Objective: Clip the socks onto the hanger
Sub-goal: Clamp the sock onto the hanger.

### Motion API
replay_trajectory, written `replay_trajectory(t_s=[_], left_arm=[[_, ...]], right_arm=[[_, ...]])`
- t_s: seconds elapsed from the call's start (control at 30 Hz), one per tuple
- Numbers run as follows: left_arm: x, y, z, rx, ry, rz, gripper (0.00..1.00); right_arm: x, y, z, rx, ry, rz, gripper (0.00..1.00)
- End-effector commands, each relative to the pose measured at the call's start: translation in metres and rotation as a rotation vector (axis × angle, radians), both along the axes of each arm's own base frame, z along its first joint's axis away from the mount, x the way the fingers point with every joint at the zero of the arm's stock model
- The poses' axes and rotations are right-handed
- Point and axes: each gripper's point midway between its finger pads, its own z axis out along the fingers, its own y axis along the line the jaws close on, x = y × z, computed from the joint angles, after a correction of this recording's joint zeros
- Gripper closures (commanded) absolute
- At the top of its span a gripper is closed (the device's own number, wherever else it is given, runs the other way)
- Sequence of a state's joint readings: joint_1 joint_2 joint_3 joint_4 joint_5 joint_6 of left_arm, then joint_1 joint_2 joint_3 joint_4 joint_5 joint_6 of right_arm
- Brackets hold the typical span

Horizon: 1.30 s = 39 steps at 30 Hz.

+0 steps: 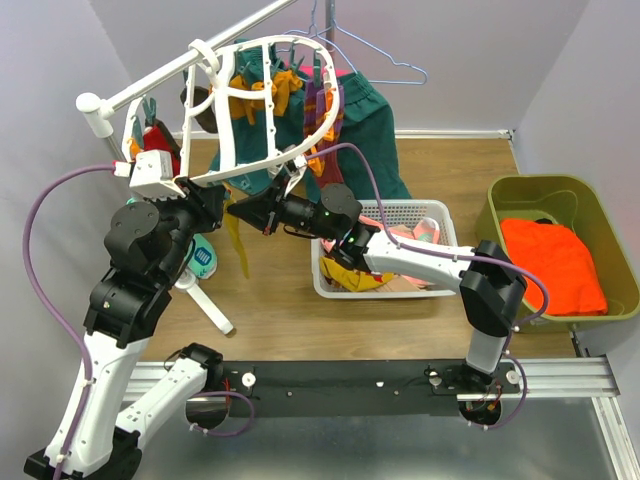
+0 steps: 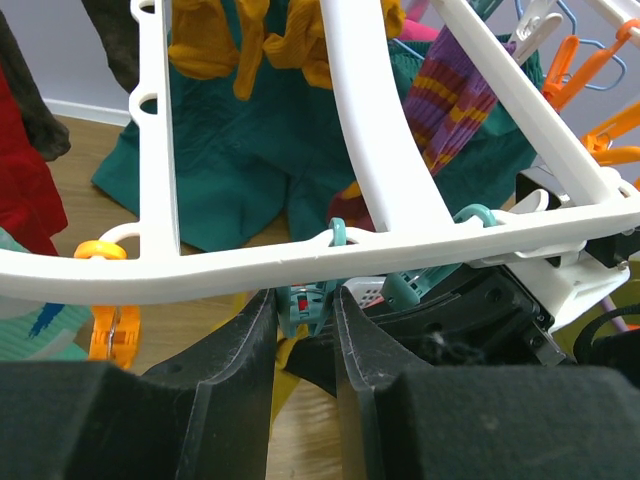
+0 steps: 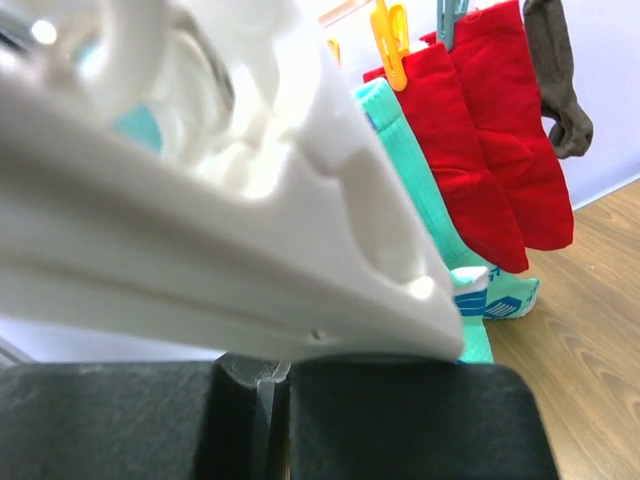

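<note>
The white lattice hanger (image 1: 262,110) hangs tilted from a rod, with several socks on it. They include mustard ones (image 2: 215,40), a maroon striped one (image 2: 450,90), red ones (image 3: 480,150) and a mint one (image 3: 440,220). Under the hanger's near rim (image 2: 400,240), my left gripper (image 2: 305,300) is shut on a teal clip (image 2: 308,305), squeezing its sides. From the right, my right gripper (image 1: 238,210) reaches in shut on a mustard sock (image 1: 241,250) that dangles just below that clip. In the right wrist view the hanger frame (image 3: 200,200) hides the sock above the shut gripper (image 3: 270,375).
A white mesh basket (image 1: 425,210) holding more socks sits under the right arm. An olive bin (image 1: 560,195) with an orange cloth (image 1: 550,260) stands at the right. A dark green garment (image 1: 370,130) and wire hangers (image 1: 370,50) hang behind. The white stand foot (image 1: 205,300) is near the left arm.
</note>
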<state>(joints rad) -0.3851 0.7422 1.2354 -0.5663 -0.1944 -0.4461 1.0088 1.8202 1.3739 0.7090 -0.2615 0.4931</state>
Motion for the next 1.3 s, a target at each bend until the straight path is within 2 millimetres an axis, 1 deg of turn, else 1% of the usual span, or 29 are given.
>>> replay_trajectory(t_s=[0.0, 0.17, 0.4, 0.57, 0.8, 1.0, 1.27], left_arm=[[-0.001, -0.009, -0.011, 0.055, 0.009, -0.065, 1.00], [0.001, -0.008, -0.016, 0.077, 0.018, -0.064, 1.00], [0.002, -0.001, -0.015, 0.114, 0.016, -0.038, 1.00], [0.001, -0.004, -0.016, 0.124, 0.015, -0.057, 1.00], [0.000, -0.013, -0.018, 0.114, 0.020, -0.101, 1.00], [-0.002, -0.019, -0.013, 0.087, 0.009, -0.136, 1.00], [0.000, -0.012, -0.023, 0.110, 0.038, -0.098, 1.00]], right_arm=[[-0.006, 0.006, 0.014, 0.021, -0.038, 0.038, 0.98], [-0.008, 0.007, 0.018, 0.025, -0.044, 0.045, 0.98], [-0.009, 0.005, 0.022, 0.032, -0.049, 0.048, 0.98], [-0.011, 0.004, 0.030, 0.047, -0.055, 0.051, 0.98], [-0.011, 0.005, 0.033, 0.054, -0.058, 0.052, 0.98], [-0.008, 0.005, 0.035, 0.058, -0.063, 0.046, 0.98], [-0.009, -0.002, 0.044, 0.078, -0.075, 0.031, 0.98]])
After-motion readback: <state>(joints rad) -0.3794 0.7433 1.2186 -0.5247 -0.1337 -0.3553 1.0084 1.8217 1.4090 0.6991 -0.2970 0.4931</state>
